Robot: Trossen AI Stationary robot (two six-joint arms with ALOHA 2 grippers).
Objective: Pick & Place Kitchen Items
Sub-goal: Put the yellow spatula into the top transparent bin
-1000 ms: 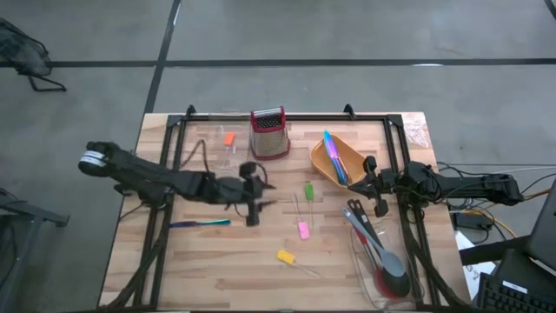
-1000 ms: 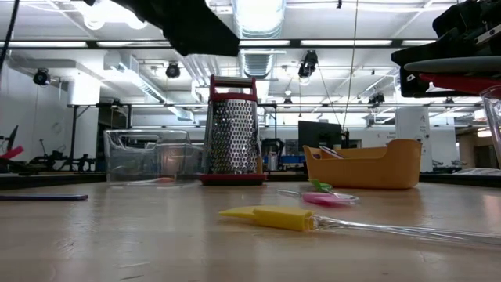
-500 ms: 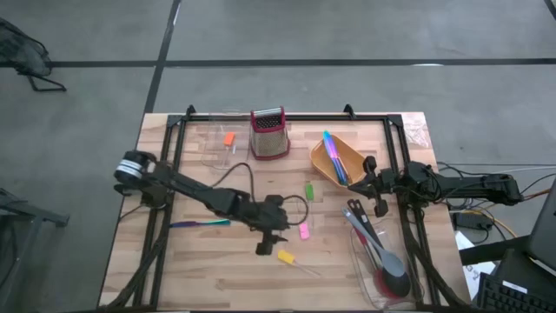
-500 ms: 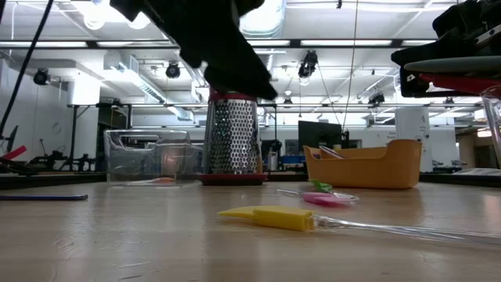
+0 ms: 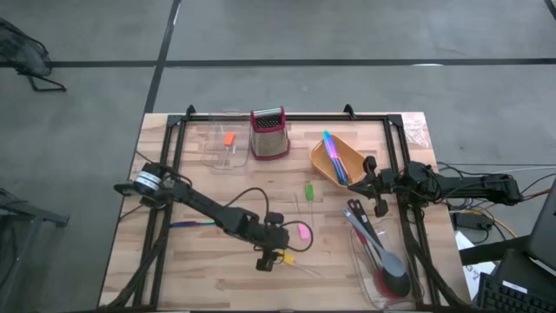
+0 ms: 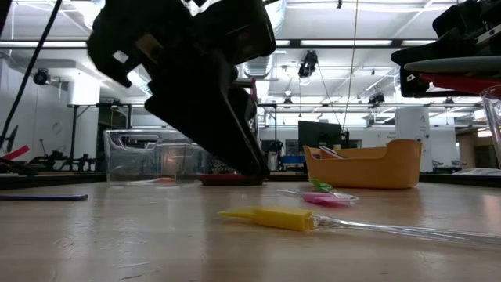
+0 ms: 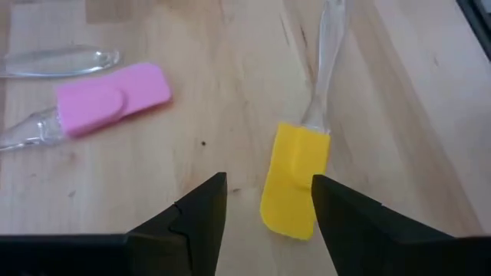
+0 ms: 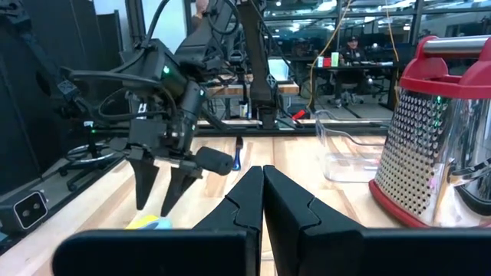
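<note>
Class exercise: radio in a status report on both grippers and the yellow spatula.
Left gripper open, hovering over yellow spatula, not gripping. Right gripper shut, empty, parked beside the orange tray. Pink spatula lies nearby, apart.

My left claw (image 7: 265,211): black fingers. Below it, yellow spatula head (image 7: 294,179) on a clear handle. Beside it, pink spatula head (image 7: 113,97), also clear-handled. Desk (image 5: 208,261): pale wood, plank seams. Green piece (image 5: 308,190). Orange tray (image 5: 347,155) holds blue and purple utensils (image 5: 333,150). Grater (image 5: 268,132): steel, red top.

Four small spatulas: yellow (image 5: 286,256), pink (image 5: 303,231), green (image 5: 308,190), orange (image 5: 229,138); perhaps three long spoons (image 5: 375,246).
</note>
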